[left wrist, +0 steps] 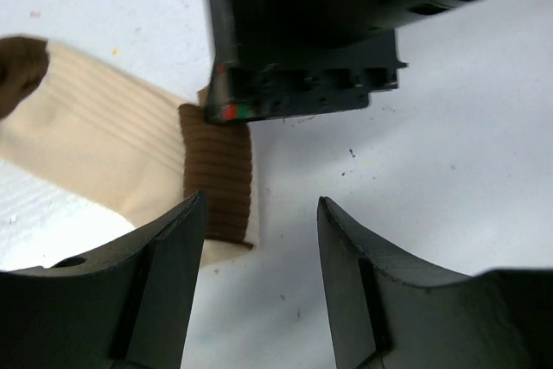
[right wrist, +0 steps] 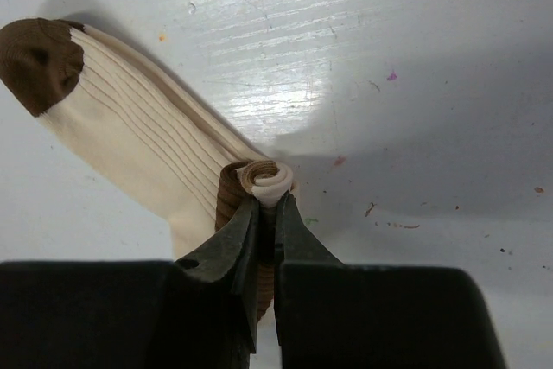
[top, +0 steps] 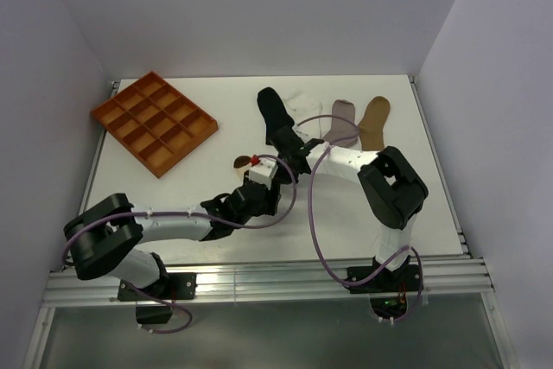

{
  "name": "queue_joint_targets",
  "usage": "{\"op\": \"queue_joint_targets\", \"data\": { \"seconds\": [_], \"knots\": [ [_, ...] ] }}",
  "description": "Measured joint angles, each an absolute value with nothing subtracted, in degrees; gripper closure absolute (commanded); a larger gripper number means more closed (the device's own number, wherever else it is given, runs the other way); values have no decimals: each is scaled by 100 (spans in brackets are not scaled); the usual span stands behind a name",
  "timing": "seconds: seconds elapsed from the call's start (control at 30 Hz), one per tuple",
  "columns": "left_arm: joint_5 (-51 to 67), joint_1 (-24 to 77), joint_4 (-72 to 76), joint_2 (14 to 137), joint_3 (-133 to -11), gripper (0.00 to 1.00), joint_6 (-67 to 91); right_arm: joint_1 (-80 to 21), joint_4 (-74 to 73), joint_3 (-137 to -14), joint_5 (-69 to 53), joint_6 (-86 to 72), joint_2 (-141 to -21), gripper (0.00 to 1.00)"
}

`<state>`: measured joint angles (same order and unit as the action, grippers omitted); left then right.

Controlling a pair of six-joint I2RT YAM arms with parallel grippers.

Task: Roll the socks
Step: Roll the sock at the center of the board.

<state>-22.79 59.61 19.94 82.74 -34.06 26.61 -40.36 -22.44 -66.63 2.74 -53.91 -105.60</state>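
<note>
While the right gripper [right wrist: 268,206] has its two fingers pressed together on the rolled brown cuff of the cream sock [right wrist: 130,118], the left gripper [left wrist: 259,222] stands partly spread and has hold of nothing. Its left finger [left wrist: 164,257] sits at the edge of the sock's brown band, and its other finger is over bare table [top: 173,239].

Five socks are on the table. The cream one lies flat near the middle, between the two grippers, with its brown toe pointing away from the roll; only a short length at the cuff end is wound into a small coil, which the right fingers pinch. The other four lie side by side in a row at the far side:
- one black sock [top: 275,112]
- one white sock [top: 304,108]
- one grey sock [top: 342,123]
- one tan sock [top: 374,122]

None of these four is rolled. One orange compartment tray [top: 154,123] sits at the far left, well apart from all the socks. Both arms reach inward and meet over the cream sock.
</note>
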Motion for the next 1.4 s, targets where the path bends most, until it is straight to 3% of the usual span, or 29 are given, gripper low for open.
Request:
{"op": "queue_joint_targets", "data": {
  "seconds": [0.67,0.9,1.0,1.13,1.17,1.23,1.4],
  "knots": [
    [-3262,6281,1525,9636,-4265,45,2036,-3907,-2237,-6678,-95,-5349,-10589,100],
    [-3629,6324,1033,9942,-4665,52,2241,-3787,-2250,-6678,-276,-5308,-10589,100],
    [-3820,6340,845,10138,-4890,64,2342,-3680,-2279,-6678,-370,-5290,-10591,100],
    [-3997,6364,698,10300,-5094,98,2429,-3583,-2281,-6678,-443,-5277,-10593,100],
    [-3994,6368,674,10313,-5122,99,2445,-3570,-2281,-6678,-451,-5277,-10593,100],
    [-3997,6370,628,10335,-5166,100,2456,-3546,-2274,-6674,-484,-5262,-10593,93],
    [-3798,6355,582,10298,-5186,99,2342,-3492,-2058,-6482,-565,-5256,-10495,61]
  ]
}}
